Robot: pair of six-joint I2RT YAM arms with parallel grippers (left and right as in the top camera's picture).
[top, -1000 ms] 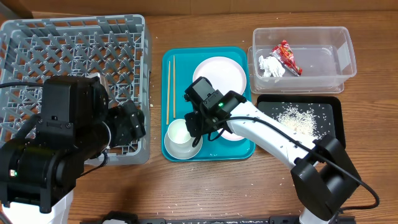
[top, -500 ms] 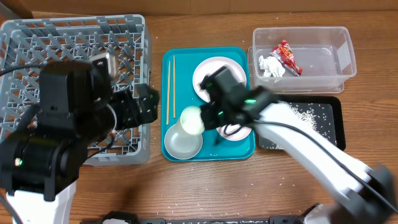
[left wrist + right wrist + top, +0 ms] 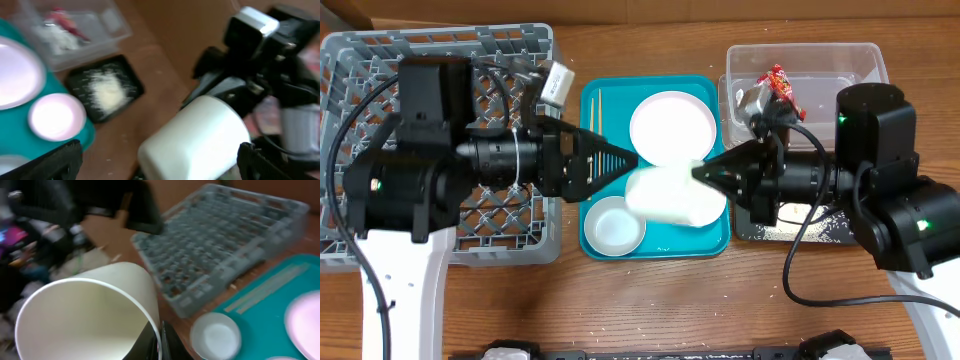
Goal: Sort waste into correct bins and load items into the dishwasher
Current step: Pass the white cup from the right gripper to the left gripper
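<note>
Handover step, I judge: above the teal tray point(image 3: 670, 243), my right gripper point(image 3: 702, 172) pinches the white cup point(image 3: 665, 197) by its rim; the wide-open left gripper point(image 3: 625, 165) should take it next.

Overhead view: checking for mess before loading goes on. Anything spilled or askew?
Only the white cup is askew: tipped on its side above the teal tray, its rim pinched by the right gripper. Rice lies inside the black tray.

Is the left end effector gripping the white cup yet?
No: the left end effector's fingers stand wide apart either side of the white cup, which the right end effector pinches by its rim.
</note>
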